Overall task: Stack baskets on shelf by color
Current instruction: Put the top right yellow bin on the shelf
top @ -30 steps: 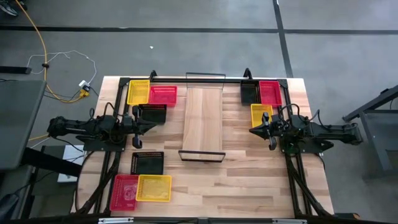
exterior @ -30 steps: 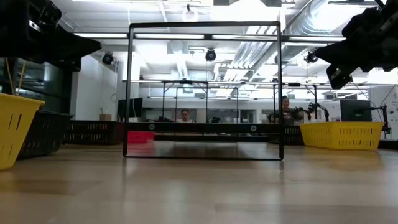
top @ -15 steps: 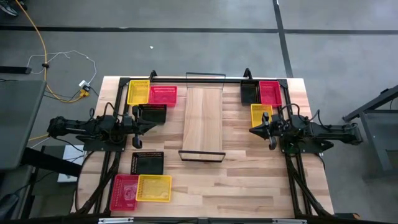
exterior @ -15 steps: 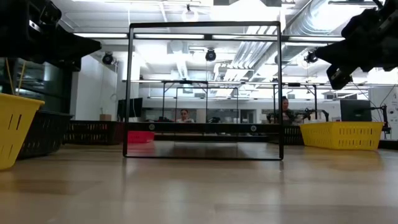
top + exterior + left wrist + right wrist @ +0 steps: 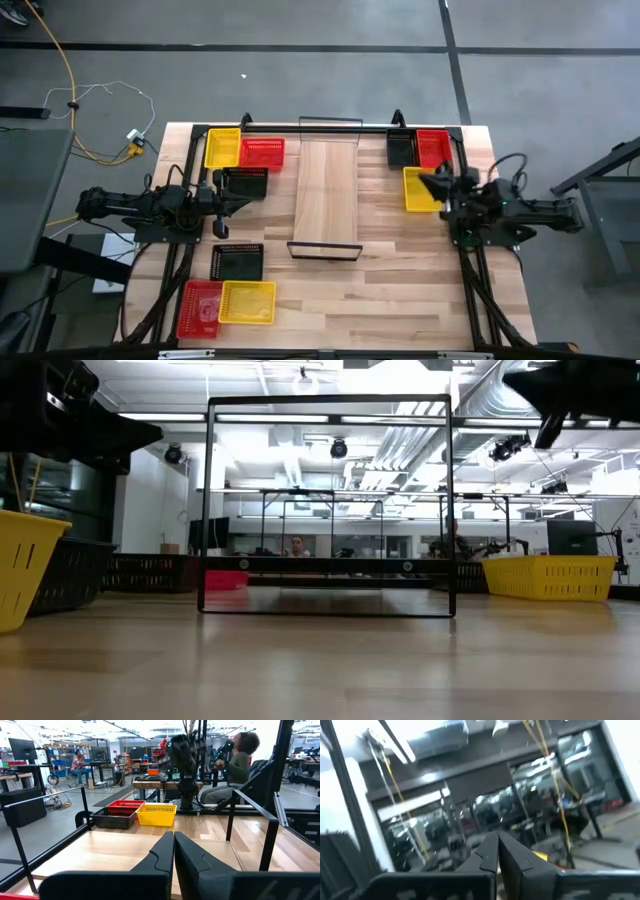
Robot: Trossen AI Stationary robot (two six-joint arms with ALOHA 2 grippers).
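The shelf [image 5: 328, 192] is a pale plank with black wire frames at its far and near ends, lying mid-table. Yellow [image 5: 223, 148], red [image 5: 263, 152] and black [image 5: 244, 183] baskets sit far left. Black [image 5: 237, 262], red [image 5: 200, 308] and yellow [image 5: 248, 302] baskets sit near left. Black [image 5: 401, 150], red [image 5: 434, 147] and yellow [image 5: 419, 191] baskets sit far right. My left gripper [image 5: 240, 200] [image 5: 174, 836] hovers shut beside the far-left black basket. My right gripper [image 5: 428, 180] [image 5: 497, 837] is shut, raised above the right yellow basket and tipped upward.
The shelf's wire frame [image 5: 330, 505] stands in the middle of the low view, with yellow baskets at left [image 5: 25, 565] and right [image 5: 550, 575]. Bare tabletop [image 5: 400, 290] lies near right. A seated person [image 5: 235, 765] shows beyond the table's right side.
My right gripper has risen and tipped its fingers upward, shifting toward the far side, over the right yellow basket. It has stayed shut. No basket has moved.
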